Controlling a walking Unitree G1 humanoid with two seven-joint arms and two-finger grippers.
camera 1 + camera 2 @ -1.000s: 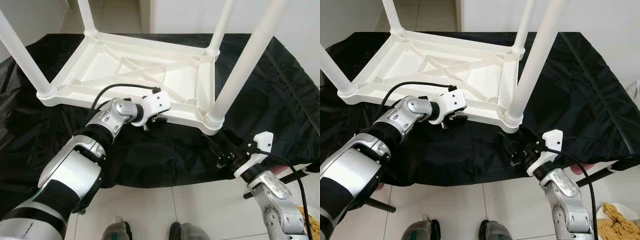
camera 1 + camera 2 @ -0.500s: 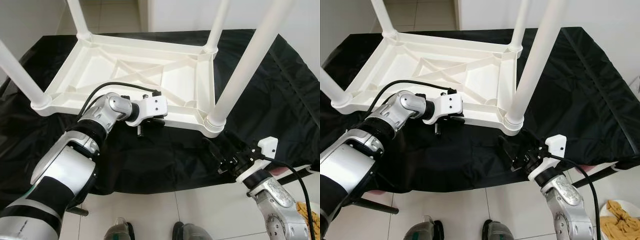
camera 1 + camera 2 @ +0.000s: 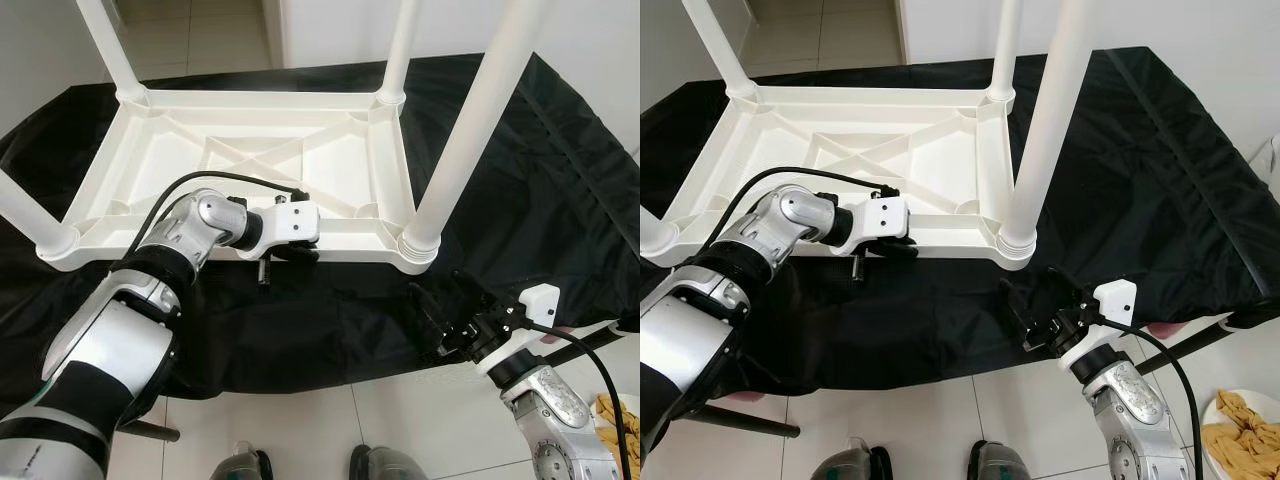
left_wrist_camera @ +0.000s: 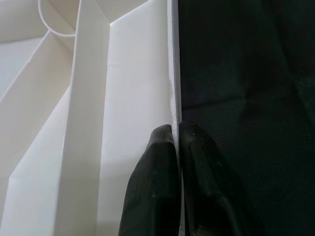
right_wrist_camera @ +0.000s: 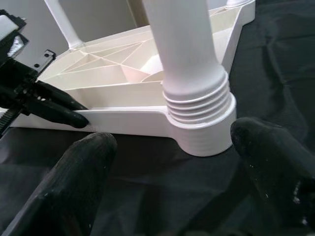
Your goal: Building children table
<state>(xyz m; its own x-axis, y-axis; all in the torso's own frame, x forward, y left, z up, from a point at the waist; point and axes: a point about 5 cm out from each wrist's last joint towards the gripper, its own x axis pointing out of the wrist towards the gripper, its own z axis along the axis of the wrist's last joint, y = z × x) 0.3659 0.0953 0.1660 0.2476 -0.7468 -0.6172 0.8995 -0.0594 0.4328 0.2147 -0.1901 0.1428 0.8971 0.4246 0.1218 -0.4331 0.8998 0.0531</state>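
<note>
Kids' table [image 3: 250,160] lies upside down on black-covered desk [image 3: 560,180], legs up; left gripper [image 3: 290,251] pinches its near rim, right gripper [image 3: 1025,310] spread open by corner leg [image 3: 455,140]. Next: prob. seat/tighten that leg

The left gripper [image 4: 177,135] has its two black fingers [image 4: 157,172] pressed close together, pinching the thin edge of the white table frame [image 4: 123,98]. White ribbed plastic spreads toward nine o'clock of the fingers; black cloth [image 4: 246,88] covers everything toward three o'clock.
</note>
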